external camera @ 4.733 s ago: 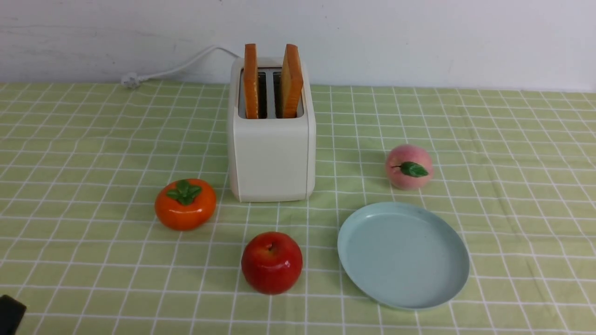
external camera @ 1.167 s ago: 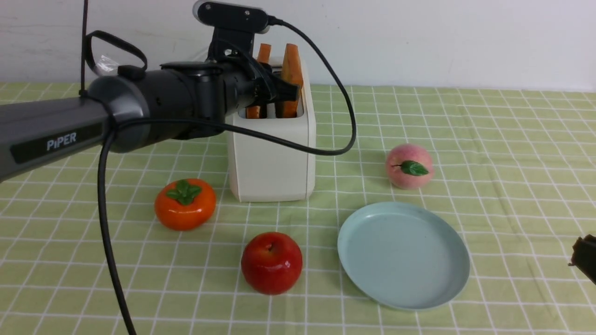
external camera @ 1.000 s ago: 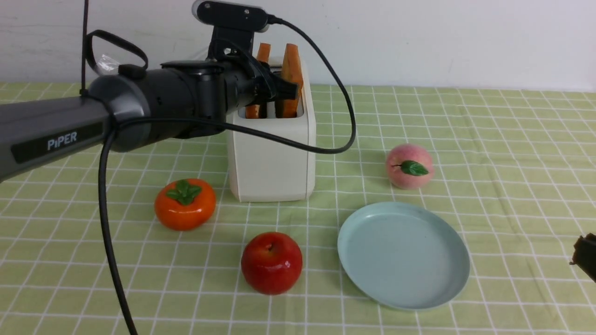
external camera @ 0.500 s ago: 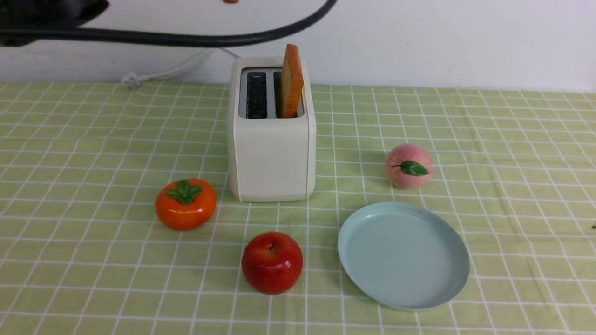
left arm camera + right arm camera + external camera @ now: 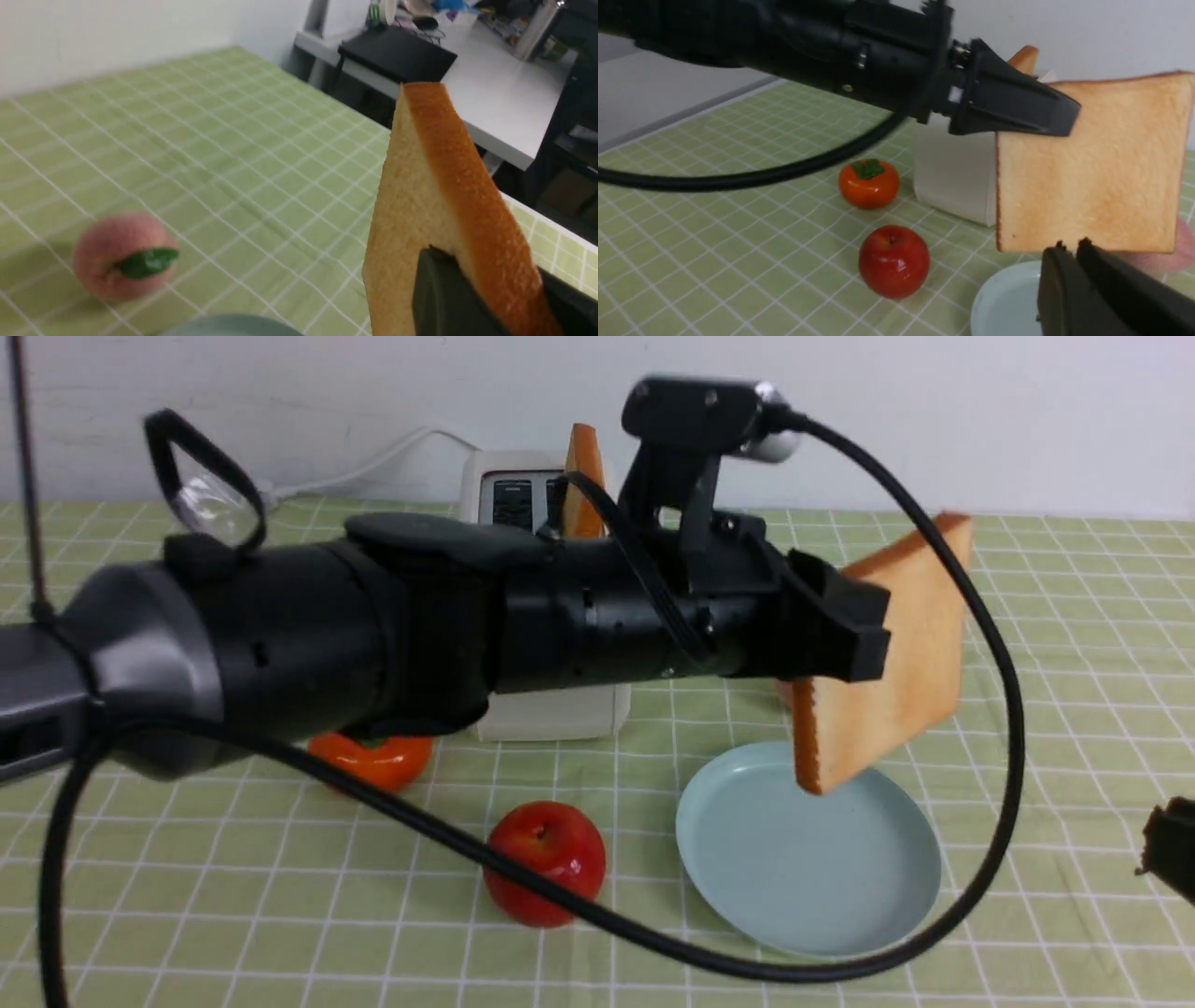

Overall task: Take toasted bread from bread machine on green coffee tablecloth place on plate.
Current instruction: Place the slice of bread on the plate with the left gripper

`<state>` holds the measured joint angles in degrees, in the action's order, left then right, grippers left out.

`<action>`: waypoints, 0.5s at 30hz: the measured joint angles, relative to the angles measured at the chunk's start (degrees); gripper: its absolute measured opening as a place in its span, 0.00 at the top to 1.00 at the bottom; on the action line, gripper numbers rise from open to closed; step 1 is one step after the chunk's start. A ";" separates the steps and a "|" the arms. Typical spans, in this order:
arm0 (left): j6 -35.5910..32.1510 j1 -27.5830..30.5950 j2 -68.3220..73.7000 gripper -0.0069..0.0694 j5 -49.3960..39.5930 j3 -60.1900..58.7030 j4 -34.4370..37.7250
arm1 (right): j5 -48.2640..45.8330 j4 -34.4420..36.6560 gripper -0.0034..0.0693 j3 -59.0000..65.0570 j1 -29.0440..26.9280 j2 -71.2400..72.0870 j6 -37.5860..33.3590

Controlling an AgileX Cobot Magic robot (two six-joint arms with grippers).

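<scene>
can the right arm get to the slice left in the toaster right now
Probably not cleanly: the left gripper, holding a toast slice above the plate, stretches across between the right gripper and the bread machine.

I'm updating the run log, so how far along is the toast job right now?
Done: the first toast slice is out of the bread machine, whose left slot shows empty. In hand: the left gripper clamps that slice in the air near the plate, not touching it. Left: lay it on the bare plate, then fetch the second slice, still standing in the right slot.
</scene>
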<state>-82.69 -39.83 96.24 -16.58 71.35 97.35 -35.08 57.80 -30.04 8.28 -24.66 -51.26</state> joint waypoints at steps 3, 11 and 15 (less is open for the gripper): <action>3.49 0.15 2.09 0.77 0.00 0.00 -1.63 | -2.00 -4.88 0.90 -0.13 0.00 0.00 3.96; 11.16 0.15 8.63 0.77 -3.74 0.00 -6.88 | -12.09 -29.17 0.90 -5.87 0.00 0.06 27.63; 11.60 0.15 10.55 0.77 -4.75 0.06 -6.88 | -14.15 -32.26 0.89 -6.20 0.00 0.06 29.86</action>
<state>-71.09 -39.69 106.79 -21.33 71.41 90.47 -49.23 25.54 -36.24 8.28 -24.60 -21.40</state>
